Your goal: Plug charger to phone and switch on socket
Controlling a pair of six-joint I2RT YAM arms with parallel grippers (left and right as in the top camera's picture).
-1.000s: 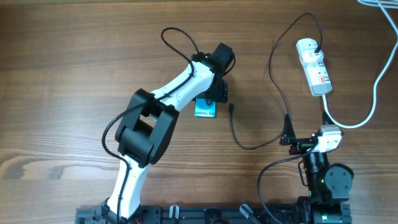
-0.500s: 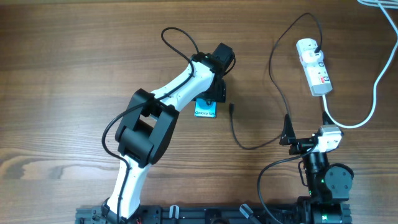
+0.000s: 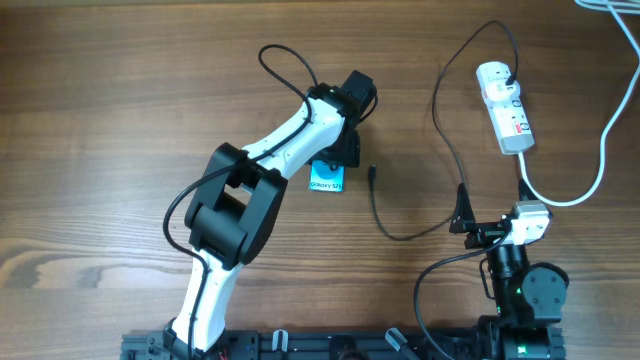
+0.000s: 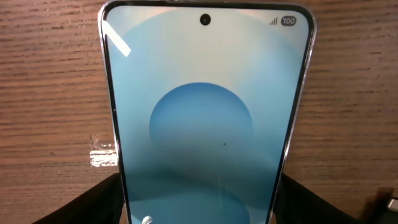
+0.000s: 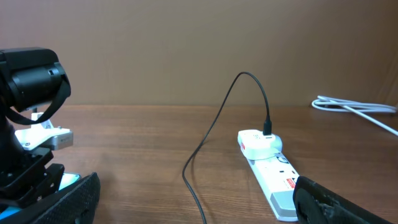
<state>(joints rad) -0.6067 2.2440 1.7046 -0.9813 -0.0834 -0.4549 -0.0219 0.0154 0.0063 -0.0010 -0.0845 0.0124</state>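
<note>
The phone (image 3: 326,181) lies on the wooden table, its cyan screen up, and fills the left wrist view (image 4: 202,112). My left gripper (image 3: 338,152) is over it, its fingers (image 4: 199,208) pressed against the phone's two long sides. The charger, a thin black cable (image 3: 440,120), runs from a white adapter in the socket (image 3: 505,108) to its plug tip (image 3: 371,172), which lies free on the table just right of the phone. My right gripper (image 3: 466,215) is open and empty near the front right, and its fingers (image 5: 196,205) face the cable (image 5: 214,130) and the socket (image 5: 273,171).
The socket's thick white lead (image 3: 600,150) curves off to the far right edge and also shows in the right wrist view (image 5: 354,107). The black cable loops across the table between the two arms. My left arm (image 3: 240,200) spans the centre-left.
The phone has shifted slightly to the left under my left gripper. The right arm, cable and socket have not moved.
</note>
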